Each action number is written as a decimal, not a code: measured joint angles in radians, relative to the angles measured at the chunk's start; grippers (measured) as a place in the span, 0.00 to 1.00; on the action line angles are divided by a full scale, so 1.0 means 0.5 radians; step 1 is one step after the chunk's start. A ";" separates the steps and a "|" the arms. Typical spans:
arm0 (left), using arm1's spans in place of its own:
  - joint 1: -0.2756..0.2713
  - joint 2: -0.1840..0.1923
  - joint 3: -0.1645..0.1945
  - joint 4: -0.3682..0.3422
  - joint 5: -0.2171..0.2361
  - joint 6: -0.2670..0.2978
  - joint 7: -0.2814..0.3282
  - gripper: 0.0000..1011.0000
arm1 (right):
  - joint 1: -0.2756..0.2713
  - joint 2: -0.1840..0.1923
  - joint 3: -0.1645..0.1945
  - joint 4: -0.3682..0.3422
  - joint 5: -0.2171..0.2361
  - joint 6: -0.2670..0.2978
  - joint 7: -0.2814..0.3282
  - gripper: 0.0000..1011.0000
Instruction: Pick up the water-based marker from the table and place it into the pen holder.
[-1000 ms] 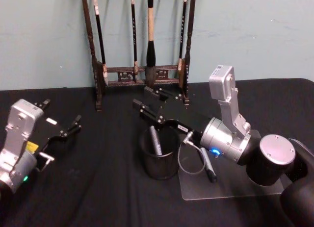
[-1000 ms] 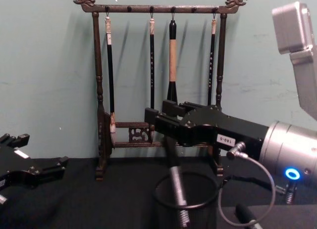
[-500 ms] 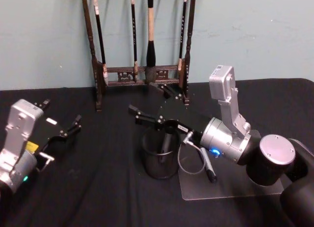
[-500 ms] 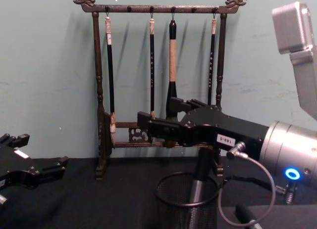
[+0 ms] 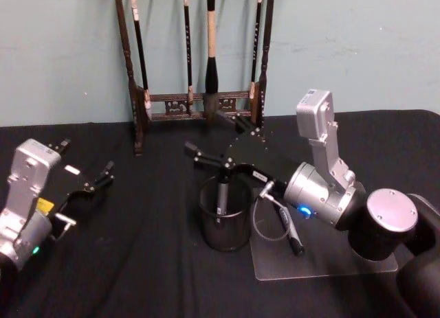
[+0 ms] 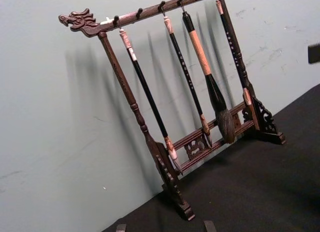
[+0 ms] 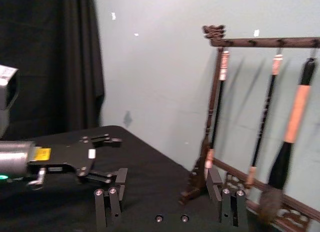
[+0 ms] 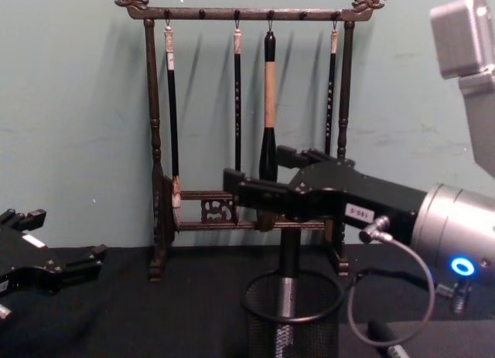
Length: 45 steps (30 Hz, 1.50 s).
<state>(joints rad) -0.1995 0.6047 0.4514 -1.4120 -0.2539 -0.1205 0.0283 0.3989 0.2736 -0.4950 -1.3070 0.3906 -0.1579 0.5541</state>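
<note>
The right gripper [image 7: 167, 192] hangs just above the small black wire-mesh pen holder [image 5: 208, 229], its fingers spread wide with nothing between them. Directly below it, the grey water-based marker [image 5: 221, 198] stands nearly upright inside that holder, near the middle of the black-clothed table [image 5: 151, 277]. Just beside the holder, towards the right edge, a dark pen [image 5: 291, 234] lies on a clear plastic sheet [image 5: 330, 266]. The tall dark wooden brush rack [image 8: 247, 13] stands along the back edge. The left gripper [image 5: 82, 163], fingers apart and empty, sits near the left edge.
</note>
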 joint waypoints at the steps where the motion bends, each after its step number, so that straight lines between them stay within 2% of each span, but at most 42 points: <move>1: 0.000 0.000 0.000 0.000 0.000 0.000 0.000 0.99 | -0.016 0.007 0.016 -0.031 -0.025 0.003 -0.054 0.99; 3: 0.000 0.000 0.000 0.000 0.000 0.000 0.000 0.99 | -0.023 0.010 0.023 -0.043 -0.033 0.006 -0.077 0.99; 6: 0.000 0.000 0.000 0.000 0.000 0.000 0.000 0.99 | -0.062 0.024 0.070 -0.113 -0.089 0.034 -0.198 0.99; 7: 0.000 0.000 0.000 0.000 0.000 0.000 0.000 0.99 | -0.090 0.033 0.105 -0.160 -0.125 0.060 -0.273 0.99; 10: 0.000 0.000 0.000 0.000 0.000 0.000 0.000 0.99 | -0.117 0.043 0.140 -0.201 -0.161 0.094 -0.344 0.99; 15: 0.000 0.000 0.000 0.000 0.000 0.000 0.000 0.99 | -0.174 0.067 0.212 -0.273 -0.234 0.199 -0.478 0.99; 21: 0.000 0.000 0.000 0.000 0.000 0.000 0.000 0.99 | -0.248 0.100 0.279 -0.333 -0.301 0.311 -0.573 0.99; 23: 0.000 0.000 0.000 0.000 0.000 0.000 0.000 0.99 | -0.318 0.114 0.321 -0.394 -0.336 0.396 -0.628 0.99; 32: 0.000 0.000 0.000 0.000 0.000 0.000 0.000 0.99 | -0.473 0.094 0.371 -0.543 -0.394 0.622 -0.734 0.99; 45: 0.000 0.000 0.000 0.000 0.000 0.000 0.000 0.99 | -0.582 0.006 0.378 -0.616 -0.504 0.840 -0.854 0.99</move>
<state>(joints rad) -0.1995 0.6047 0.4514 -1.4120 -0.2538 -0.1205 0.0283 0.1079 0.2765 -0.3060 -1.6150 0.1386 0.2622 0.1269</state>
